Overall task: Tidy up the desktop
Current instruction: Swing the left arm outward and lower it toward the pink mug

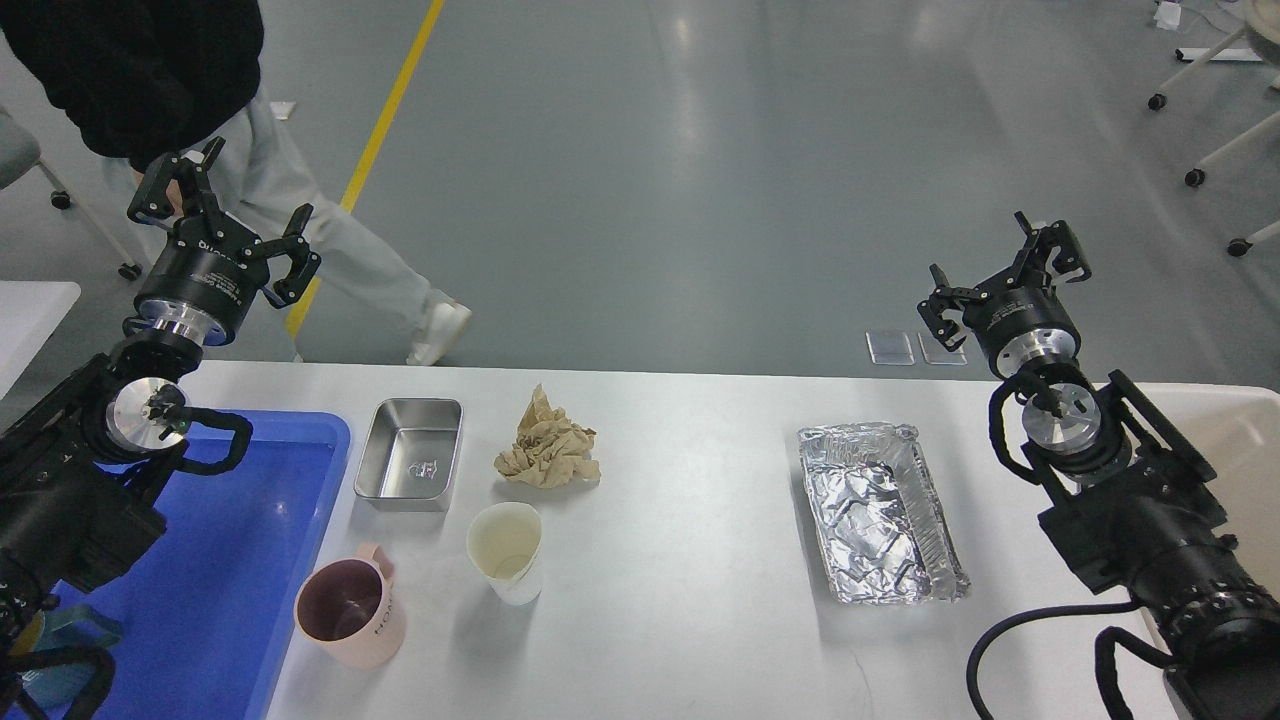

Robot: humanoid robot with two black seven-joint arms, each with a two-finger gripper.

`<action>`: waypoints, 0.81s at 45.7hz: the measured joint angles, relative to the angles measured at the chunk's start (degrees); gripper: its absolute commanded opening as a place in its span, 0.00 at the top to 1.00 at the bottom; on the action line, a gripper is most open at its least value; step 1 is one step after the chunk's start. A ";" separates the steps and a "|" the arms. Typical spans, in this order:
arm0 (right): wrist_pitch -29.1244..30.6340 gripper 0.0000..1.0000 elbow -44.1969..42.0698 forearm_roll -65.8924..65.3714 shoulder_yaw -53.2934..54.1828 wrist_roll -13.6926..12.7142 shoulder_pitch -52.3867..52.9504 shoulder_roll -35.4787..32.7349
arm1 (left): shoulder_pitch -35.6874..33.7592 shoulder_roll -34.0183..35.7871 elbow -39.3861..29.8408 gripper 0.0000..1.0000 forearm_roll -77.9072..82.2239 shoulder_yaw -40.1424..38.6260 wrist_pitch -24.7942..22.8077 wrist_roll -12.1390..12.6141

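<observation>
The white desktop (690,560) spans the lower half of the head view. On it lie a steel rectangular tin (409,453), a crumpled brown paper (547,447), a white paper cup (506,551), a pink mug (350,613) and a crumpled foil tray (880,511). My left gripper (230,215) hovers open above the table's far left edge, holding nothing. Over the far right edge my right gripper (1000,270) is raised, open and empty too.
A blue plastic tray (250,560) sits at the left end under my left arm. A cream-white bin (1240,440) shows at the right edge behind my right arm. A person (250,150) walks on the floor beyond the table's left. Chair wheels (1195,178) stand far right.
</observation>
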 measured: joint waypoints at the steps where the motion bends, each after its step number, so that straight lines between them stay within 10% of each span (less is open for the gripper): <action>1: 0.00 0.00 0.00 0.00 0.00 0.00 0.00 0.00 | 0.00 -0.01 0.00 0.03 0.00 0.02 0.00 0.00; 37: 0.09 0.00 -2.14 -0.08 -0.16 -0.01 3.77 -0.15 | -0.50 0.02 0.03 0.03 0.00 0.05 -0.53 -0.11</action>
